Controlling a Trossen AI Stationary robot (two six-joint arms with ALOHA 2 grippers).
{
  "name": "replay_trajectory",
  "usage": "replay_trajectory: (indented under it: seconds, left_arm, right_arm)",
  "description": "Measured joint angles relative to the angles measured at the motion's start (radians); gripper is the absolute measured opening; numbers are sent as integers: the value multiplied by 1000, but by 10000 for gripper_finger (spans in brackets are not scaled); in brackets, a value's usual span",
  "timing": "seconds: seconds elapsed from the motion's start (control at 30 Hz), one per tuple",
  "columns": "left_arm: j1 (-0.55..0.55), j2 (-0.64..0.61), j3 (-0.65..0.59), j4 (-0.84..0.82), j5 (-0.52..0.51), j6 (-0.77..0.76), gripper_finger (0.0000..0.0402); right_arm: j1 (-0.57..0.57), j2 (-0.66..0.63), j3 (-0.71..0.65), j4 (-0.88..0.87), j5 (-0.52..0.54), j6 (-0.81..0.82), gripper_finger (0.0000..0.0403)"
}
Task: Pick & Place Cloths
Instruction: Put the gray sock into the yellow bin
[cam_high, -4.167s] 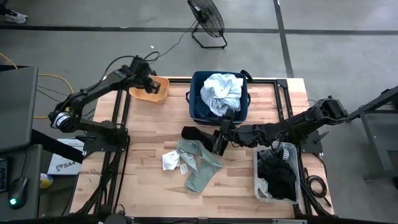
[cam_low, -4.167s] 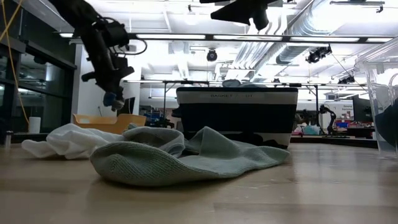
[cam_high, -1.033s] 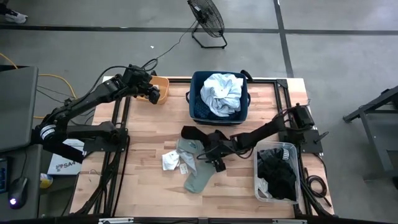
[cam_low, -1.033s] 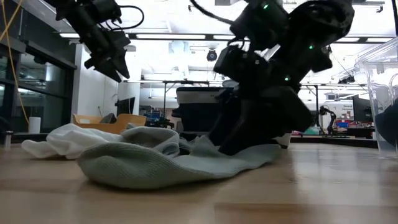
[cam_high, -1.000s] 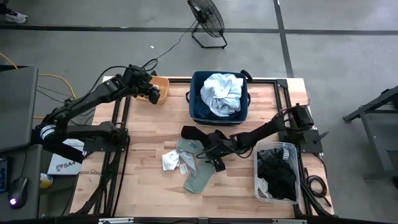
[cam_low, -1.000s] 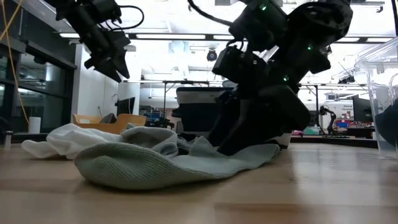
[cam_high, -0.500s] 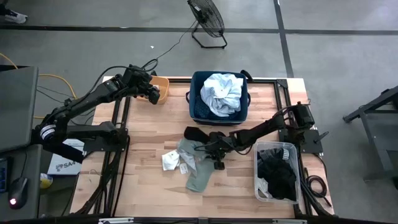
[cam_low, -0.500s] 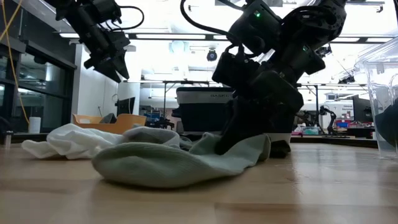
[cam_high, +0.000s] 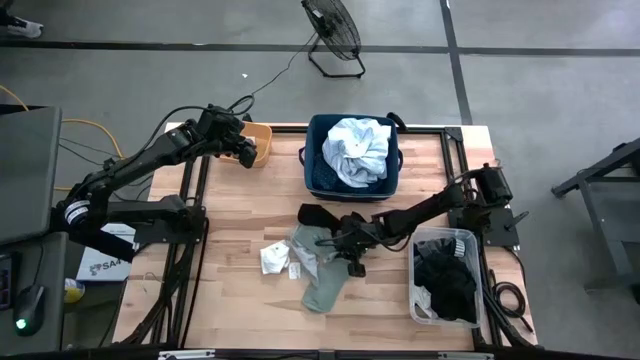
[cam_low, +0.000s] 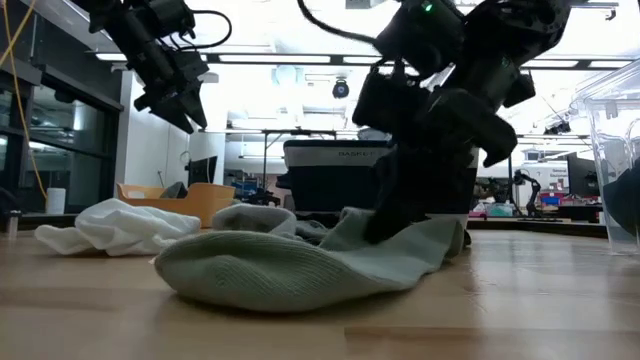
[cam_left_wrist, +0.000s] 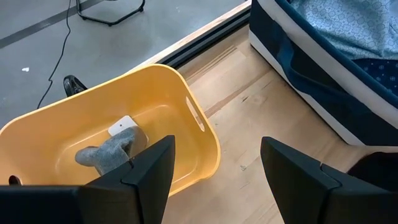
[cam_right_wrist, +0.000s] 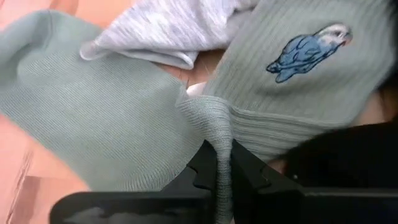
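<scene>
A grey-green sock (cam_high: 325, 282) lies in the middle of the table, next to small white pieces (cam_high: 272, 258) and a black piece (cam_high: 314, 214). My right gripper (cam_high: 343, 247) is down on the sock and shut on it. In the right wrist view the sock's ribbed part shows a blue bird figure (cam_right_wrist: 308, 50). My left gripper (cam_high: 243, 150) hangs open above the orange tub (cam_high: 258, 142), in which a grey sock (cam_left_wrist: 109, 152) lies. A pale blue-white shirt (cam_high: 358, 148) fills the navy bin (cam_high: 318, 175). My right gripper pinches a raised fold of the grey-green sock (cam_right_wrist: 219, 134) between its two fingers, near the ribbed part. The fingers slant down from the table's right side. The fold stands up between the fingertips, while the rest of the sock (cam_low: 270, 268) lies on the table.
A clear bin (cam_high: 447, 240) with black pieces (cam_high: 448, 282) stands at the near right, close to my right arm. The navy bin stands just beyond the sock. Bare wood lies along the near edge and left of the white pieces.
My right gripper has shut on the grey-green sock and gathered a fold of it. The sock's end at the gripper has been drawn up off the table and bunched; its far end stays on the wood.
</scene>
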Motion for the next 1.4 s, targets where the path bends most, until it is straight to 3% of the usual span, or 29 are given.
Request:
replay_trajectory:
  seconds: [0.57, 0.8, 0.93, 1.17, 1.4]
  left_arm:
    - [0, 0, 0, 8, 33, -2, 232]
    - [0, 0, 0, 11, 94, 4, 232]
    - [0, 0, -1, 33, 192, 4, 232]
    - [-35, 0, -1, 135, 480, 55, 232]
    - [-201, 0, -1, 248, 542, 64, 232]
  right_arm:
    - [45, -51, 2, 89, 112, -3, 10]
    - [57, -183, 2, 92, 182, -14, 10]
    - [76, -268, 3, 102, 235, -59, 10]
    - [116, -352, 3, 144, 420, -159, 9]
    - [122, -354, 3, 301, 520, -300, 9]
